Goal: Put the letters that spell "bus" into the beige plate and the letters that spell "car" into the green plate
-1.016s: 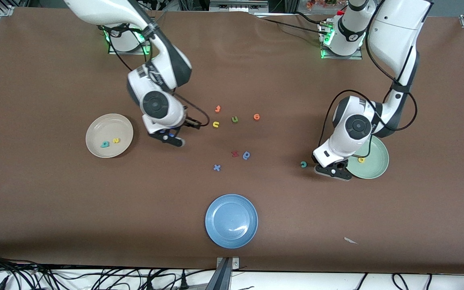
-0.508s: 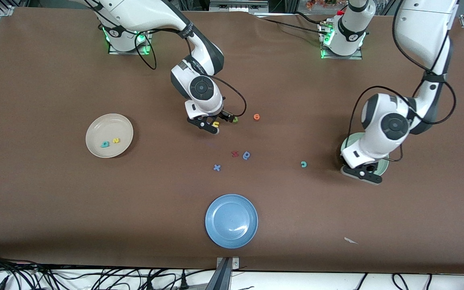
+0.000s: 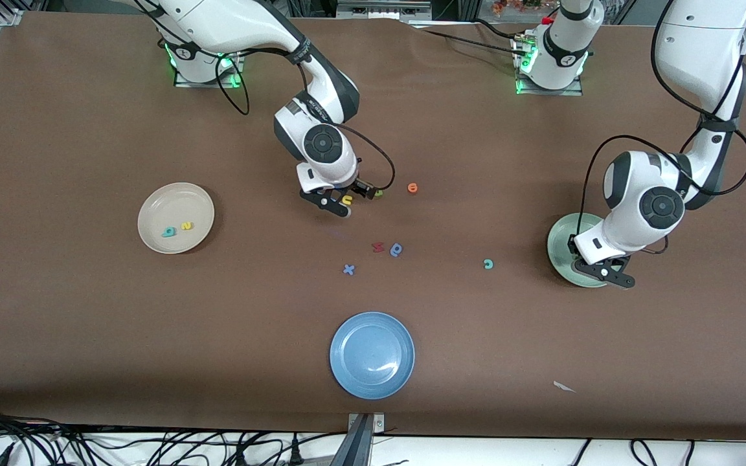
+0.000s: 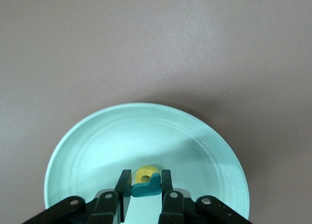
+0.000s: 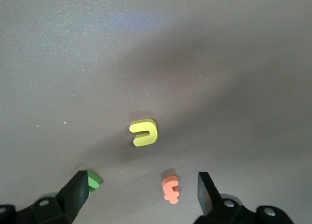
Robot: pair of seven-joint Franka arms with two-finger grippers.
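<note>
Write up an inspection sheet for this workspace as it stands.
Surface: brown table.
Job's things: beige plate holds teal b and yellow s; yellow u, teal c on table; green plate holds yellow a.
Clutter: blue plate, other letters mid-table.
Grippers: left gripper grips teal r over green plate; right gripper open above yellow u.
Cables: along table edge nearest front camera.
Surroundings: metal frame parts, equipment and floor beyond the table edges.

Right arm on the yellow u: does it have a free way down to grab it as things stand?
Probably yes. The right gripper hangs open over the yellow u, which lies flat on the table. The orange letter and green letter sit close by but apart from it.
</note>
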